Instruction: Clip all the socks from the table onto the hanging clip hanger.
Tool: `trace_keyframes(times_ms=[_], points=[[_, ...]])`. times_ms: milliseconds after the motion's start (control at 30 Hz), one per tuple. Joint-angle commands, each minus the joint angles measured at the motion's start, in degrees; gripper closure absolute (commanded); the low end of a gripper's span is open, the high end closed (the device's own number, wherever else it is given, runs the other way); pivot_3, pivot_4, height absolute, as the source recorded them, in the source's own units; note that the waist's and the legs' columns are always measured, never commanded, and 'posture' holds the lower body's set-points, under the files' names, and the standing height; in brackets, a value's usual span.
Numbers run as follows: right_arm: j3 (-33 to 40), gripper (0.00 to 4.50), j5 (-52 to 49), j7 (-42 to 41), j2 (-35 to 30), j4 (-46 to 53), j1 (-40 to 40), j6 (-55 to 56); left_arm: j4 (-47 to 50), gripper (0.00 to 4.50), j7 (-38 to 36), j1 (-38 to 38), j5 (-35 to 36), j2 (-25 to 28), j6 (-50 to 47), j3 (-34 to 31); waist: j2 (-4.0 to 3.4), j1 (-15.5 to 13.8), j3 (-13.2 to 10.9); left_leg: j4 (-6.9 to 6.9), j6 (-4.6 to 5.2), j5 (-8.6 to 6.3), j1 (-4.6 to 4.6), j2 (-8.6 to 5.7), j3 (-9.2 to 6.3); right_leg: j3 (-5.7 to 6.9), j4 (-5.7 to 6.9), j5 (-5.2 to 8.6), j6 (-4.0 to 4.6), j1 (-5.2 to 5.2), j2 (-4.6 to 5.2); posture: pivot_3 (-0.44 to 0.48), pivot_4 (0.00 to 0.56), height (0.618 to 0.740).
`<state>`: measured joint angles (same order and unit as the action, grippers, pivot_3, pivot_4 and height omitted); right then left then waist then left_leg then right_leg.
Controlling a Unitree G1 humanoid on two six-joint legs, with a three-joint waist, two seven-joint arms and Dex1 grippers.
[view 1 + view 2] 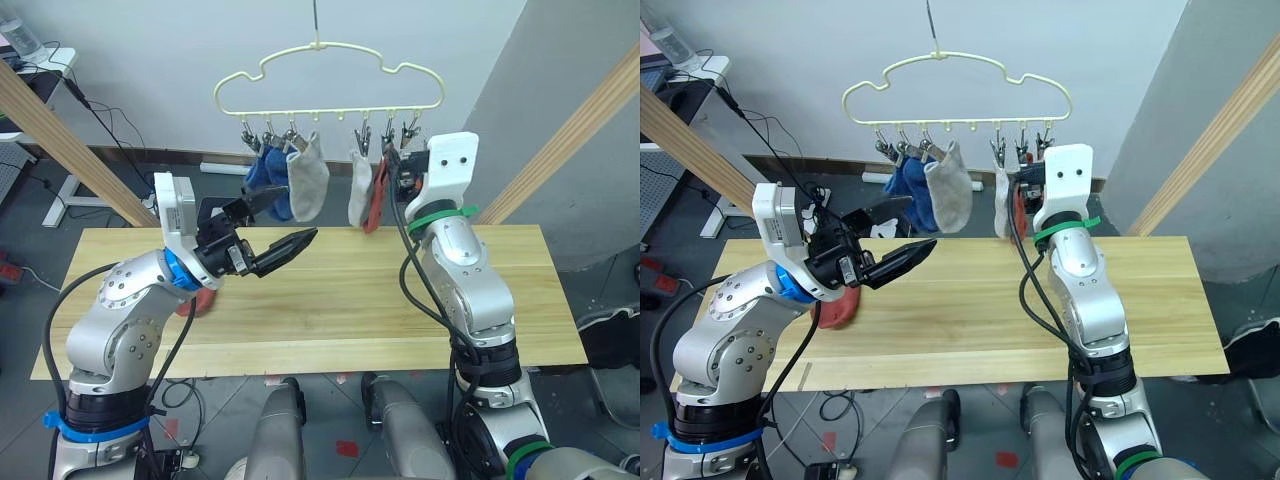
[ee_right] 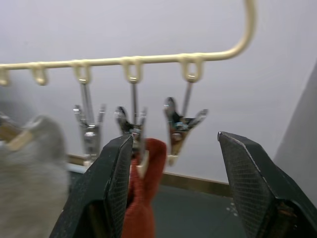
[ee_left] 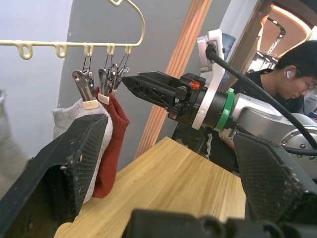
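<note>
The cream clip hanger [image 1: 329, 52] hangs above the table's [image 1: 340, 300] far edge. Clipped to it are blue socks [image 1: 266, 180], two light grey socks [image 1: 309, 180] [image 1: 359, 187] and a rust-red sock [image 1: 377, 197]. One more rust-red sock [image 1: 837, 310] lies on the table at the left, partly under my left arm. My left gripper [image 1: 296, 214] is open and empty, held above the table below the blue socks. My right gripper [image 2: 173, 138] is open and raised at the right-hand clips, with the hanging red sock [image 2: 143, 198] beside its left finger. The outermost clip [image 2: 181, 126] is empty.
Thick wooden poles [image 1: 60, 130] [image 1: 585, 125] slant up at both sides of the table. A person [image 3: 297, 74] sits beyond the table's right end. A desk and cables [image 1: 40, 70] stand at the far left.
</note>
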<state>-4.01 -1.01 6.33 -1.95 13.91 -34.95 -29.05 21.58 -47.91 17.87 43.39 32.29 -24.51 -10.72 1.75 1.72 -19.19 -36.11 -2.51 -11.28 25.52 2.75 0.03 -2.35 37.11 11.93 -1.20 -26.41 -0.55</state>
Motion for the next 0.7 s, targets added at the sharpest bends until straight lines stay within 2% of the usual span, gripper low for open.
trace_keyframes(times_ms=[33, 700], points=[[0.1, 1.64, 1.1, 0.2, 0.9, 0.9, -0.6, 2.2, 2.1, 0.0, 0.3, 0.0, -0.5, -0.3, 1.3, 0.1, 0.0, 0.0, 0.0, 0.0, 0.0, 0.0, 0.0, 0.0, 0.0, 0.0, 0.01, 0.0, 0.0, 0.0, 0.0, 0.009, 0.351, 0.74], [1.4, 1.64, 3.1, 0.7, 2.9, -4.5, -3.3, 5.0, 1.6, 0.0, 0.0, 0.7, -1.8, -0.9, 1.4, 0.4, 0.0, 0.0, 0.0, 0.0, 0.0, 0.0, 0.0, 0.0, -0.02, 0.02, 0.01, 0.0, 0.0, 0.01, 0.0, 0.019, 0.351, 0.74]])
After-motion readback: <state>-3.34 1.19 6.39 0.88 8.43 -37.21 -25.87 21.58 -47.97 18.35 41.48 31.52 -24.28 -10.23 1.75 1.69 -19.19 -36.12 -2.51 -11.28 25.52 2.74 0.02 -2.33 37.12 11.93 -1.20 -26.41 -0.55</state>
